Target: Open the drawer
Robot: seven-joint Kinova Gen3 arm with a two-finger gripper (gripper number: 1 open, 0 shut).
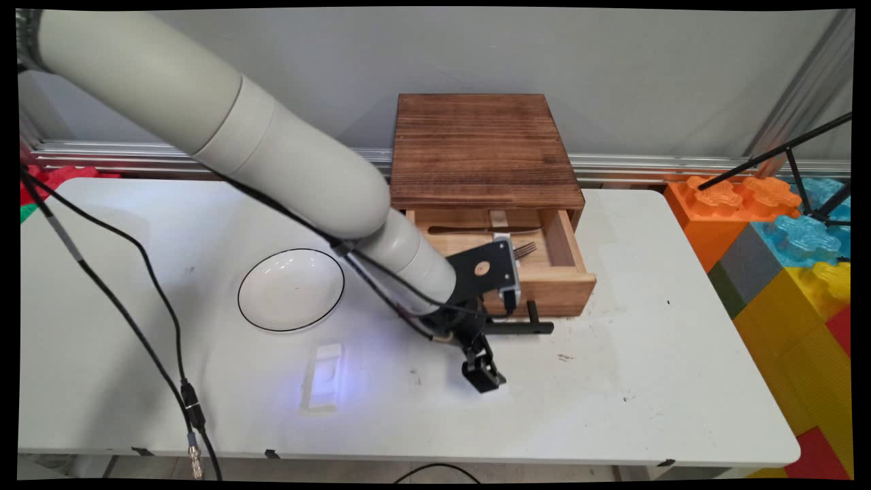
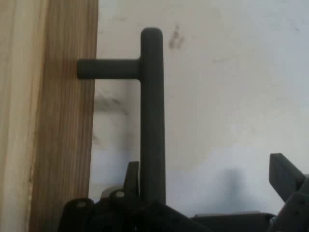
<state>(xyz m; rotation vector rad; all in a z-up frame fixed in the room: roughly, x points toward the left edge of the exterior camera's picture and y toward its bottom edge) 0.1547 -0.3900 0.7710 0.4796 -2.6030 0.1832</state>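
White table [image 1: 646, 381] against a grey wall. Left of centre: empty white bowl [image 1: 291, 289] with dark rim; below it a small clear block [image 1: 322, 378]. Centre: wooden drawer box [image 1: 480, 148], drawer [image 1: 544, 282] pulled open, knife [image 1: 476, 230] and fork [image 1: 524, 250] inside, seen in main view only. Gripper [image 1: 484, 354] sits low at the drawer front by the black bar handle [image 1: 524, 327]. Hand view adds: handle [image 2: 152, 116] runs alongside the left finger [image 2: 131, 178], right finger [image 2: 285, 174] well apart; jaws spread wide, nothing clamped. Far right: coloured blocks [image 1: 782, 224].
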